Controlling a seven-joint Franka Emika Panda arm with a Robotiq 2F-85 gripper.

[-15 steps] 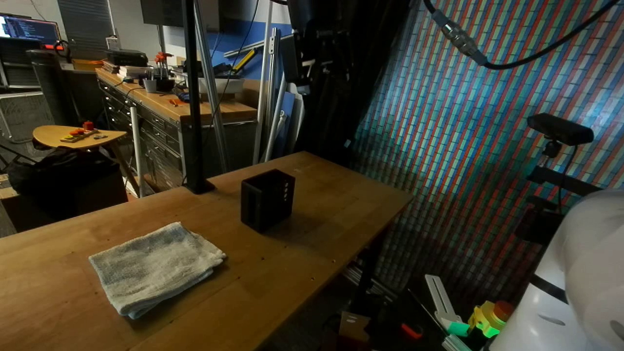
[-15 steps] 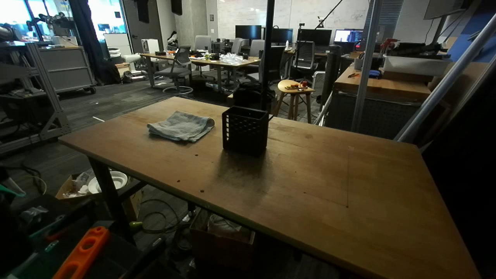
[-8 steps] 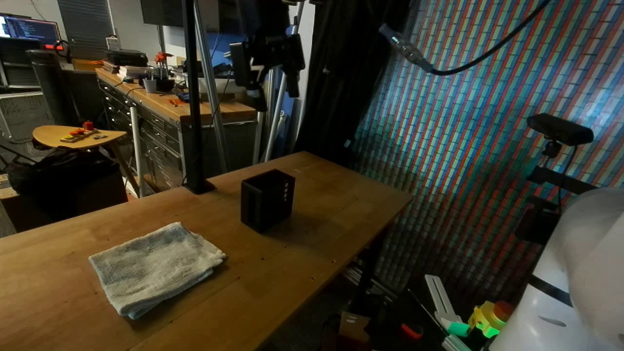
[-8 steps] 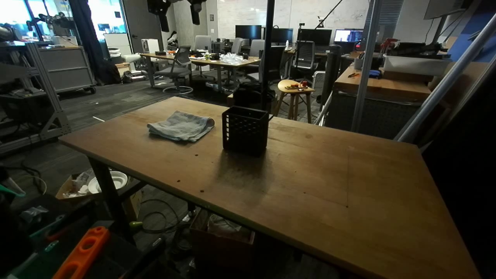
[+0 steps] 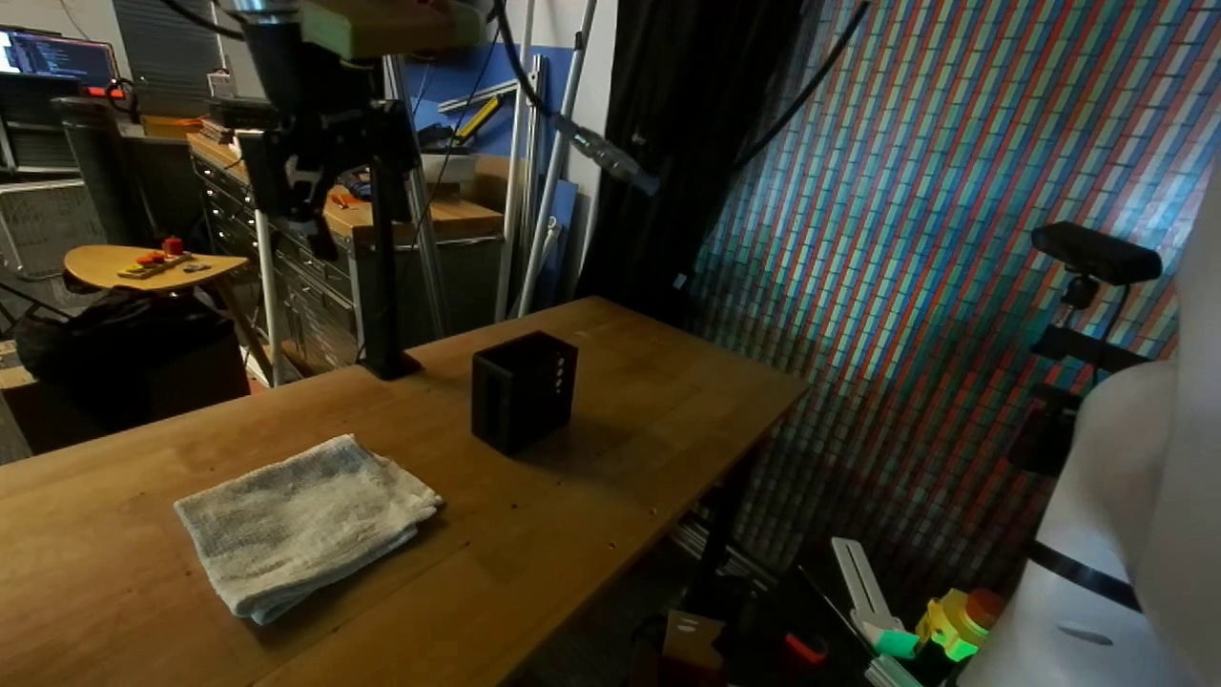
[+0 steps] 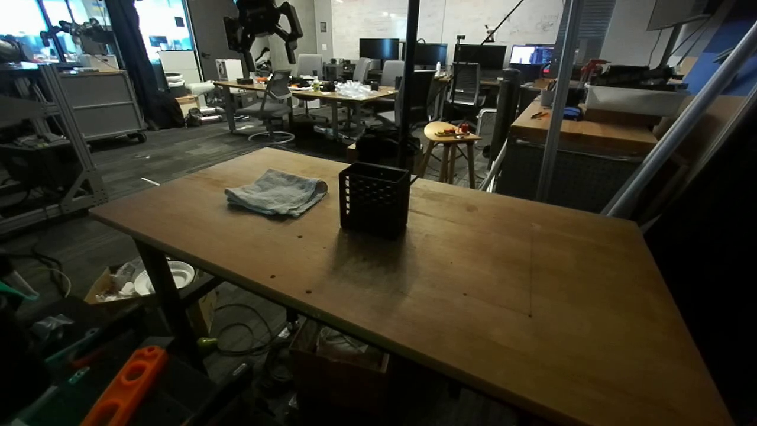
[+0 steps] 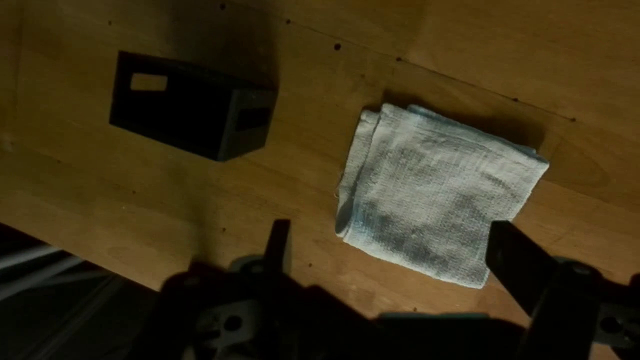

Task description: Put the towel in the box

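"Wooden table (image 5: 620, 477), dim light?"

"Yes. In an exterior view: stool (image 5: 95, 259) far left, towel (image 5: 310, 525) folded on the table's left, black box (image 5: 525, 405) upright to its right, striped backdrop (image 5: 906, 267) right."

"And the arm (image 5: 1116, 487)?"

"Right edge; gripper (image 6: 269, 64) well above the table, fingers (image 7: 520, 265) spread apart."

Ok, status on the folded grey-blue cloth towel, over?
Black two-fingered gripper open, empty, raised. Towel lying on brown wooden table, outside black perforated box. No obstacle seen over it.
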